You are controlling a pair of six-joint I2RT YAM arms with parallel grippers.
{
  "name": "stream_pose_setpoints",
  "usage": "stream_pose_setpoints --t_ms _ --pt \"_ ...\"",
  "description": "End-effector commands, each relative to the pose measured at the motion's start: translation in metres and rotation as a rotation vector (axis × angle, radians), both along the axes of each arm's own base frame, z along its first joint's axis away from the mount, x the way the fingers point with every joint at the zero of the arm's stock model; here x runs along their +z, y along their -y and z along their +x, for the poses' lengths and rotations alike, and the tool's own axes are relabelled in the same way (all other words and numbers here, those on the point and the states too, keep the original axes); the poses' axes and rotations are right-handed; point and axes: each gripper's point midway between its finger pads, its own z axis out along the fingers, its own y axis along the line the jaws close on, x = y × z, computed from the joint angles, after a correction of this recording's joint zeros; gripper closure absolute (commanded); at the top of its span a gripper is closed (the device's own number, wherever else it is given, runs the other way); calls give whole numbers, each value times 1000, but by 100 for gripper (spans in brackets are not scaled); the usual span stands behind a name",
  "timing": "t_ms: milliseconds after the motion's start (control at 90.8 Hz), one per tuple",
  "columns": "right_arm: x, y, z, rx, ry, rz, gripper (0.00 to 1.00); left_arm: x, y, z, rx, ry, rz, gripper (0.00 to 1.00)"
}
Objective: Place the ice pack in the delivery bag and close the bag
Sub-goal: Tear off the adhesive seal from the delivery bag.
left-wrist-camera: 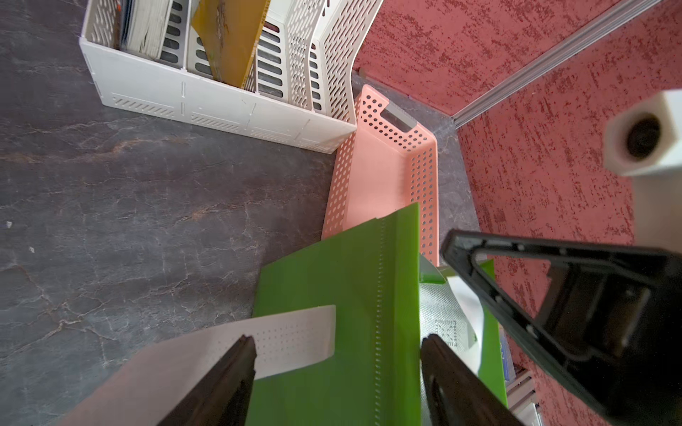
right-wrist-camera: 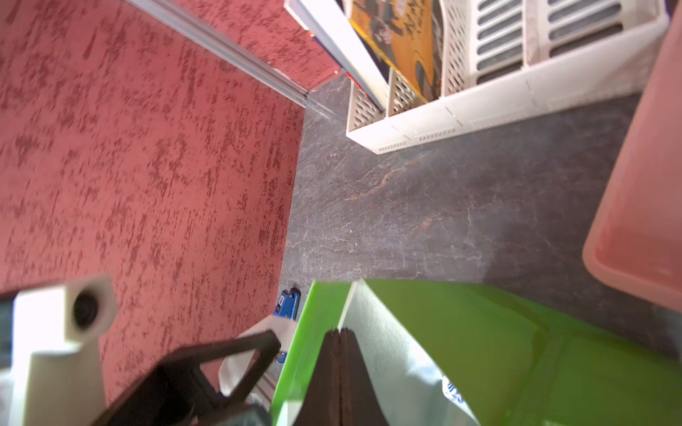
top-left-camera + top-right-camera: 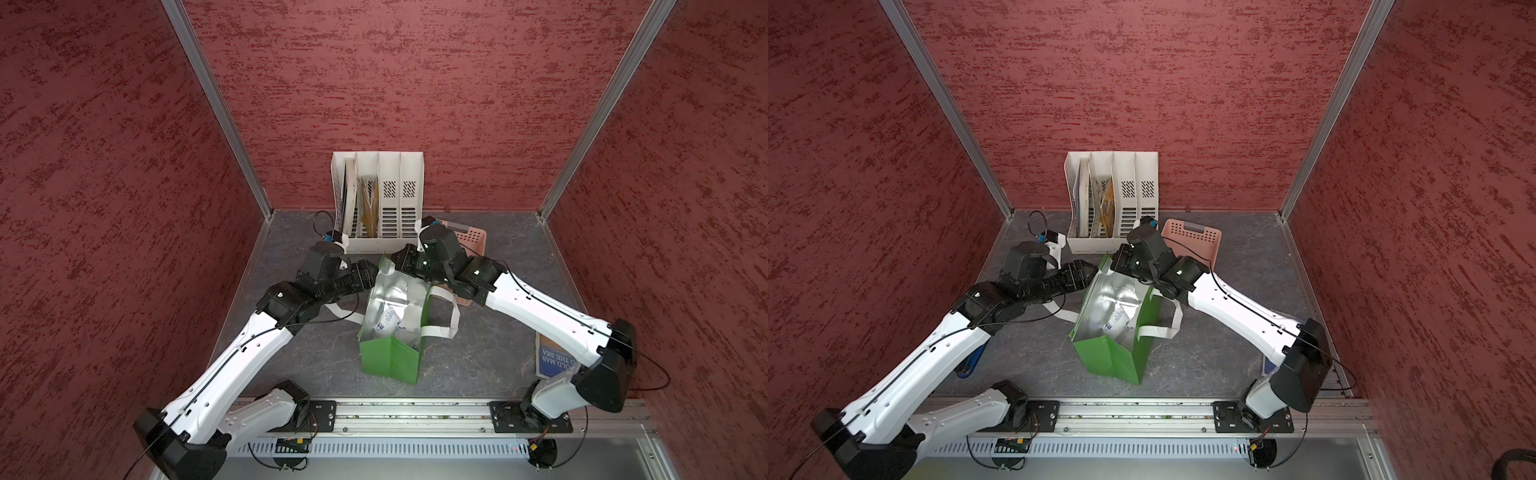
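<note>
Fabric this soft would sag by itself, which I judge is why both arms meet at the far rim of the bag [image 3: 390, 361]. The right pincer [image 2: 339, 332] is fully closed and seems to pinch that rim, with green wall to one side of its tips and pale lining [image 2: 383, 354] to the other, so the mouth stays up and open. The left pincer [image 1: 337, 337] is spread wide and holds nothing. Its jaws straddle the bag's wall, one finger over the white strap [image 1: 295, 332] and the other by the foil side, well placed to steady that edge.

The ice pack [image 3: 390, 320] lies below and between the two pincers, down inside the bag on the shiny foil. It looks like a flat, slightly crumpled white pouch with dark and blue print, partly hidden by the green side wall. The placing looks essentially done.

Beyond the right pincer sits a pink basket [image 1: 424, 177], empty in the left wrist view. Whether it touches the bag is unclear.
</note>
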Motion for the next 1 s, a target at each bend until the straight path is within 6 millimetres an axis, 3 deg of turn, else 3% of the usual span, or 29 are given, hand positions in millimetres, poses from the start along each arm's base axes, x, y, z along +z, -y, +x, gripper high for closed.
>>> stream_pose_setpoints --t_ms 0,375,639,837,992 --pt "36 -7 -18 89 191 24 100 6 -2 6 22 25 -28 25" --pt "80 -18 -100 329 417 119 100 1 3 13 10 4 -32 25" --pt "115 -16 -132 379 541 169 100 -11 4 14 13 -22 -21 28" --pt "157 -2 -158 405 662 238 100 -19 5 16 13 -40 -13 29" --pt "172 11 -172 401 707 243 100 -22 3 16 20 -43 -6 29"
